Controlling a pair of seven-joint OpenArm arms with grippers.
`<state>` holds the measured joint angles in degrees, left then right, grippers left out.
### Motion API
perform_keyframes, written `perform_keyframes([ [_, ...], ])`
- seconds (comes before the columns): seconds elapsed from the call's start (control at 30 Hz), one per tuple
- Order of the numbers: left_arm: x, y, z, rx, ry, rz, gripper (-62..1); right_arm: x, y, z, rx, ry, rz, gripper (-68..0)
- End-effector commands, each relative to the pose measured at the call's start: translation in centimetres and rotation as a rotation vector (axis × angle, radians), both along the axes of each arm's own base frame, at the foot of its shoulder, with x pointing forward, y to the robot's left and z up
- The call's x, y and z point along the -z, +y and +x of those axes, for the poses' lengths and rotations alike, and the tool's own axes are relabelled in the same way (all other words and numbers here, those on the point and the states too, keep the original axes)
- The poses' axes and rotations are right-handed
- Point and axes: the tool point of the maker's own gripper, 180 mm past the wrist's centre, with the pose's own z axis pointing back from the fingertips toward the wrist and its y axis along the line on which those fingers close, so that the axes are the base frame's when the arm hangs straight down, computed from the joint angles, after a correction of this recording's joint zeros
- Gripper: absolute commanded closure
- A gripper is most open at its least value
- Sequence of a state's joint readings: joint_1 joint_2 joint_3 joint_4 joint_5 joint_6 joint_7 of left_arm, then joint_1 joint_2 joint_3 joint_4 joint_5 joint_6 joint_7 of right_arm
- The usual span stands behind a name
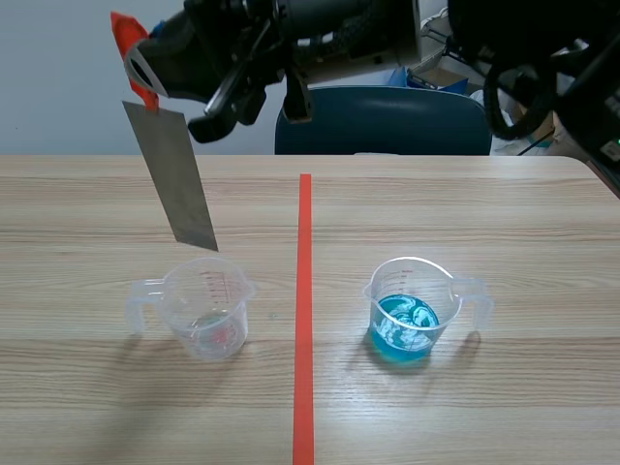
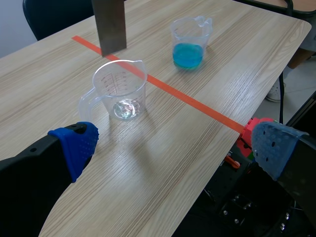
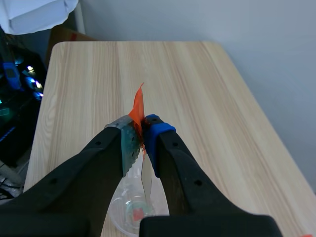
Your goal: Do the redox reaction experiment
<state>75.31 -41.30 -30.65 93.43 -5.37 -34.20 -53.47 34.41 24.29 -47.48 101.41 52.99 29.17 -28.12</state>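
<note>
The right hand is clamped on the orange-tagged top of the metal strip, which hangs just above the clear cup, toward its 11 o'clock. The blue-liquid cup stands at the clear cup's 3 o'clock. No dip looks done yet. The left hand gapes wide, empty.

A grey metal strip with an orange tab at its top hung tilted, pinched at the tab by the right gripper, its lower corner just above the rim of a clear measuring cup standing upright. Well apart to its right, a second cup held blue liquid
</note>
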Motion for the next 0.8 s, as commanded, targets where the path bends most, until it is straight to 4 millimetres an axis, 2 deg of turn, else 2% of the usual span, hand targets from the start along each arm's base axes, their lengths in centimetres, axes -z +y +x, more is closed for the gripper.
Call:
perform_keyframes([
  [0.0,-0.56,-0.43,0.05,-0.006,-0.014,-0.031,-62.3,-1.48,0.0,-0.09,-0.005,-0.034,0.018,-0.6],
  [0.77,-0.5,-0.41,0.05,-0.006,-0.013,-0.028,-62.3,-1.42,0.0,-0.35,0.013,-0.03,0.0,-0.6],
])
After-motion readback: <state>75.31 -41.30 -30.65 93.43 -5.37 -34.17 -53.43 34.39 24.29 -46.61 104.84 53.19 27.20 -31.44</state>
